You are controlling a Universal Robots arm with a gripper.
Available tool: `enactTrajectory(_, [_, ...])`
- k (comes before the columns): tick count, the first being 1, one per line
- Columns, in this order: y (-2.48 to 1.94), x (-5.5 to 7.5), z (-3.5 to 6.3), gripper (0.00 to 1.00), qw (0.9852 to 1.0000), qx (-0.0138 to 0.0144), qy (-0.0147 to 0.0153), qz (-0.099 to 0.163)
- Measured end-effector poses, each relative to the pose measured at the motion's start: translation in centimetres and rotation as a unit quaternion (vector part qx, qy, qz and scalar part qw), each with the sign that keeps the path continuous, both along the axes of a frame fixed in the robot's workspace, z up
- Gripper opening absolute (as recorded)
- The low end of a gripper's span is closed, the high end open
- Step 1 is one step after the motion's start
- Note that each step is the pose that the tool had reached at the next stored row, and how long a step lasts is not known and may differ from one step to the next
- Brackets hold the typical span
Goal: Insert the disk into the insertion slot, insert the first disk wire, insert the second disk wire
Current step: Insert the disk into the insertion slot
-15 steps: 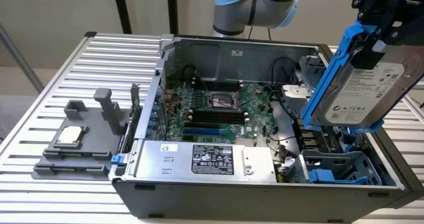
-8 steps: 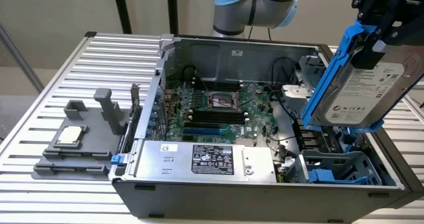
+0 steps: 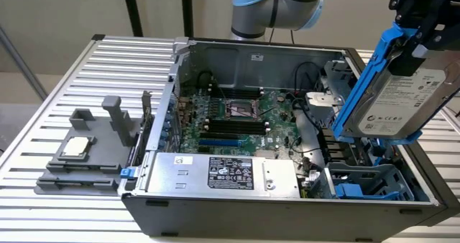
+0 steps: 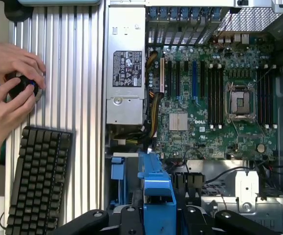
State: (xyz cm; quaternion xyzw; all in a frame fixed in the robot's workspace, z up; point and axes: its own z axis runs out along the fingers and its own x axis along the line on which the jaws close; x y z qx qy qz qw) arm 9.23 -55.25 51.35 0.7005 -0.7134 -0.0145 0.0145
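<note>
My gripper (image 3: 419, 38) hangs high at the exterior view's right and is shut on the disk (image 3: 404, 100). This is a silver hard drive with a white label, clipped in a bright blue carrier (image 3: 365, 76). It is tilted in the air, above the right side of the open computer case (image 3: 287, 213). Below it, in the case's near right corner, lies the insertion slot (image 3: 368, 182), a grey-blue ribbed cage with blue tabs. In the wrist view the blue carrier (image 4: 156, 188) sticks out between the black fingers (image 4: 126, 220), over the cage (image 4: 118, 171). No disk wire can be made out.
A silver power-supply box (image 3: 223, 173) sits along the case's front, with the motherboard (image 3: 237, 119) behind it. A grey stand with a chip (image 3: 79, 151) is on the slatted table (image 3: 43, 205). In the wrist view, a person's hands (image 4: 7, 83) work beside a black keyboard (image 4: 36, 181).
</note>
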Motion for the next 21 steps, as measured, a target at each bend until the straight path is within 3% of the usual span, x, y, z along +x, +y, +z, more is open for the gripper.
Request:
enactTrajectory(5, [-0.85, 0.5, -0.24, 0.33, 1.0000, 0.0012, 0.0002, 0.000])
enactTrajectory(11, [-1.94, 0.6, -1.27, 0.33, 1.0000, 0.0016, 0.0002, -0.001])
enactTrajectory(14, [-2.20, 0.7, -1.80, 0.33, 1.0000, 0.0018, 0.0002, -0.001])
enactTrajectory(21, [-2.21, 0.7, -1.89, 0.33, 1.0000, 0.0018, 0.0002, -0.001])
